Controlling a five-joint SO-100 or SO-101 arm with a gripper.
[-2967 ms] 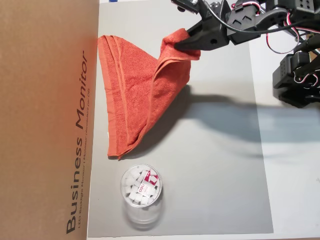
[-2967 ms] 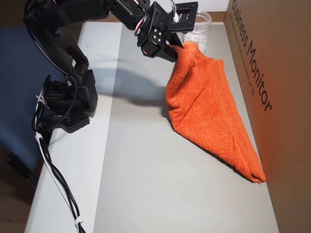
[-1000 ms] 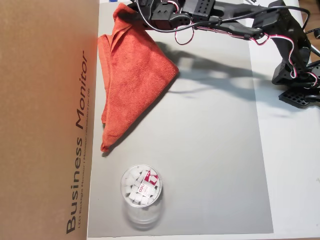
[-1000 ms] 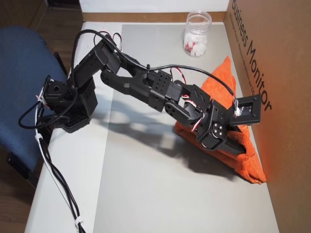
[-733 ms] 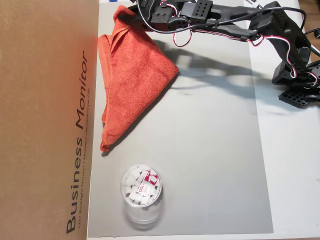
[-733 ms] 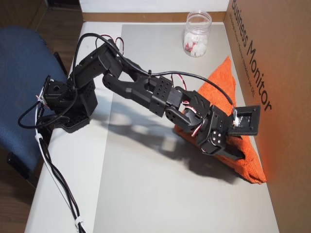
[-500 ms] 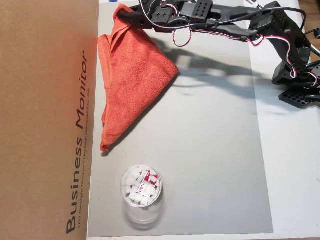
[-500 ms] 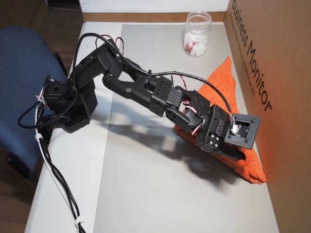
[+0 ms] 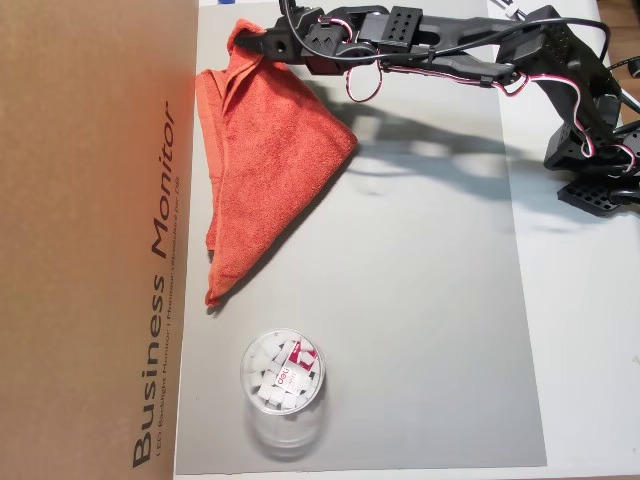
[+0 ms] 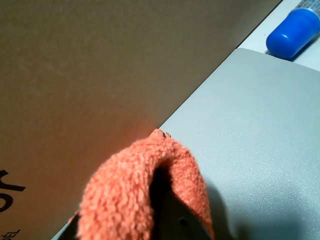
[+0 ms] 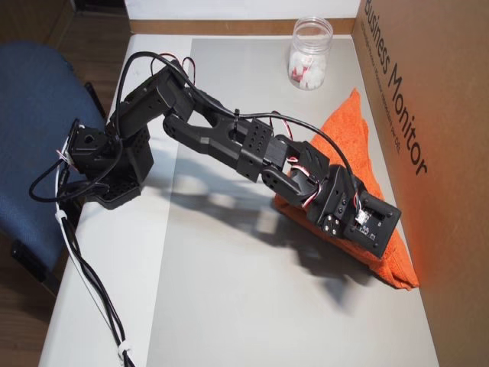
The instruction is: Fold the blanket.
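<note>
The orange-red blanket (image 9: 265,160) lies folded over in a rough triangle on the left side of the grey mat (image 9: 420,300), against the cardboard box. My gripper (image 9: 250,42) is at the blanket's far corner, shut on a bunched fold of it and holding it slightly raised. In the wrist view the terry cloth (image 10: 125,195) wraps over a dark finger (image 10: 175,220). In the other overhead view the arm covers part of the blanket (image 11: 348,130), and the fingertips are hidden under the wrist.
A large brown cardboard box (image 9: 90,240) stands along the mat's left edge, right beside the blanket. A clear plastic tub (image 9: 283,378) with white pieces stands near the mat's front. A blue cap (image 10: 292,30) lies off the mat. A blue chair (image 11: 38,99) is beside the table.
</note>
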